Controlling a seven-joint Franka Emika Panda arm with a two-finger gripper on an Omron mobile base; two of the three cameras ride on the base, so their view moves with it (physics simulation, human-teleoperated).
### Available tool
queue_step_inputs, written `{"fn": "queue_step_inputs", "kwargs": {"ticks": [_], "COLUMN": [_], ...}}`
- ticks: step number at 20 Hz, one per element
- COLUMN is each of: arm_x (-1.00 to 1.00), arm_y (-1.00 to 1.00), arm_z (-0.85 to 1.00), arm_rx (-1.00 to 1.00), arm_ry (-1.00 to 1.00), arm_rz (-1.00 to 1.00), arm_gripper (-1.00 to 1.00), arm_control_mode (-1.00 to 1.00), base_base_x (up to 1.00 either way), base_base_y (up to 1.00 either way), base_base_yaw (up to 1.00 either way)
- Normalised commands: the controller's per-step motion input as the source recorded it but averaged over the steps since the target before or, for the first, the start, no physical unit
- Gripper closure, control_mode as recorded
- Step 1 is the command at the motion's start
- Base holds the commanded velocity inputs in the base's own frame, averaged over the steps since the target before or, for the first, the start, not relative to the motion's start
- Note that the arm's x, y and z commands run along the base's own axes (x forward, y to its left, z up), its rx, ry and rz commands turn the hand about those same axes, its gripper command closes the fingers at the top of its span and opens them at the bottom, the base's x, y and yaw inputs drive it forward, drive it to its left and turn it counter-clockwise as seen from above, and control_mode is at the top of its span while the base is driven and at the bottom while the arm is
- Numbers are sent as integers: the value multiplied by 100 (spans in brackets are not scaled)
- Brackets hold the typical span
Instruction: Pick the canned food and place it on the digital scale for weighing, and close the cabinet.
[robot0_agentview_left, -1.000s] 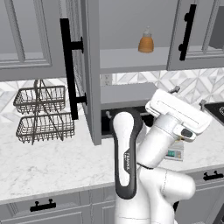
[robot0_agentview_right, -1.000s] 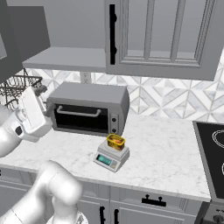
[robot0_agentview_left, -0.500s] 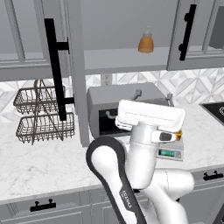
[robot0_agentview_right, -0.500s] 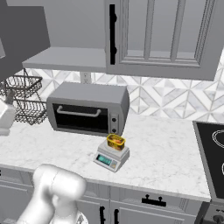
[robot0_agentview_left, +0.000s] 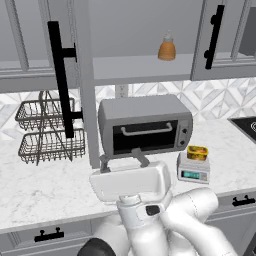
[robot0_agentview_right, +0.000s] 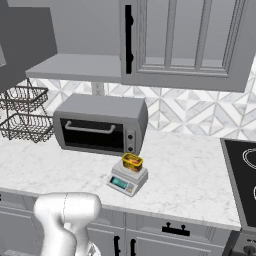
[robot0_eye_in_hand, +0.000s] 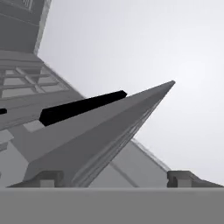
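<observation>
Marble worktop (robot0_agentview_left: 50, 190): can (robot0_agentview_left: 197, 152) already sits on scale (robot0_agentview_left: 194, 170), right of oven (robot0_agentview_left: 145, 125). Cabinet door (robot0_agentview_left: 82, 80) stands open, edge toward camera. Gripper (robot0_agentview_left: 125, 159) low near door, jaws apart, empty. Closing step: next, push door shut.

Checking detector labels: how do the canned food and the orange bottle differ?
The canned food is a low yellow tin with a dark red band; the orange bottle is taller, tapering to a pale cap. The canned food sits on the digital scale on the counter; the orange bottle stands on the open cabinet shelf. Both are upright.
</observation>
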Motion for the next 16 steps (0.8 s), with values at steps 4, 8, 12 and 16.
{"fn": "queue_step_inputs", "kwargs": {"ticks": [4, 8, 12, 16], "arm_x": [-92, -97, 3, 57], "arm_y": [100, 100, 100, 100], "arm_z": [-90, -80, -16, 15], "arm_rx": [-32, -18, -7, 0], "arm_ry": [-12, -22, 1, 31], "arm_rz": [-3, -5, -16, -20], "arm_gripper": [-100, -100, -100, -100], "arm_control_mode": [-100, -100, -100, -100], "base_base_x": [0, 0, 0, 0], "base_base_y": [0, 0, 0, 0], "base_base_yaw": [0, 0, 0, 0]}}
